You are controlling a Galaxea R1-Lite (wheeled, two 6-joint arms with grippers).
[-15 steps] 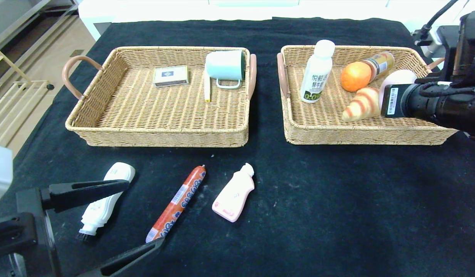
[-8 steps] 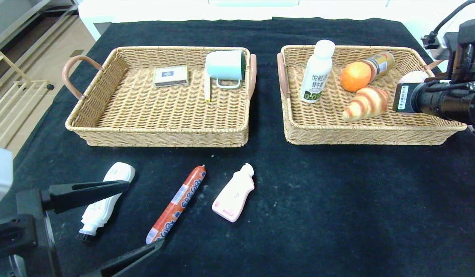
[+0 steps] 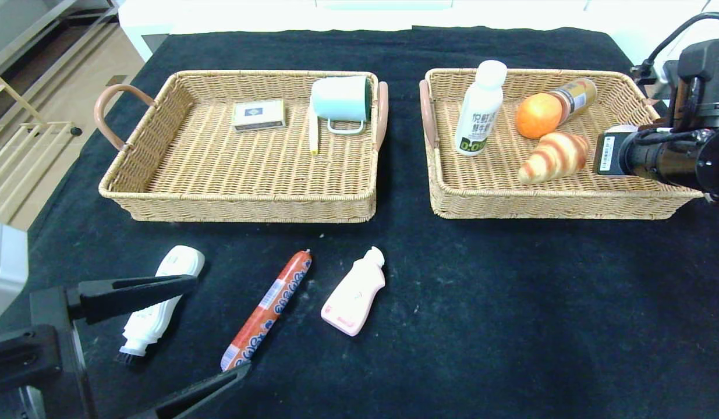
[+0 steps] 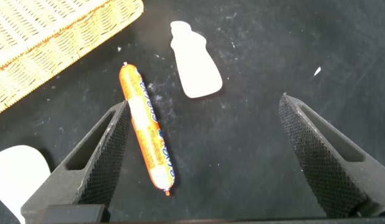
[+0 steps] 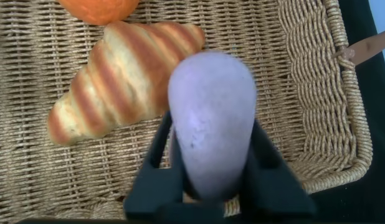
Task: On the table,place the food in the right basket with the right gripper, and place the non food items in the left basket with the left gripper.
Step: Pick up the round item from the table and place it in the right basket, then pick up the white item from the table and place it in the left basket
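My right gripper (image 5: 211, 127) is shut on a pale lilac egg-shaped food item (image 5: 210, 124) and holds it low over the right end of the right basket (image 3: 545, 206), beside the croissant (image 5: 121, 78). In the head view the arm hides most of the item (image 3: 624, 128). My left gripper (image 3: 219, 326) is open above the table's front left, its fingers either side of the orange sausage (image 4: 147, 127). The sausage (image 3: 267, 308), a pink bottle (image 3: 354, 292) and a white brush (image 3: 160, 302) lie on the black cloth. The left basket (image 3: 243, 203) stands at the back left.
The left basket holds a small box (image 3: 258, 114), a mint mug (image 3: 342, 100) on its side and a yellowish stick (image 3: 314, 132). The right basket holds a white milk bottle (image 3: 480, 109), an orange (image 3: 538, 115), a gold jar (image 3: 577, 96) and the croissant (image 3: 553, 156).
My right gripper has moved right and lower over the right basket with the pale item, which the arm now mostly hides. The left arm has hardly moved.
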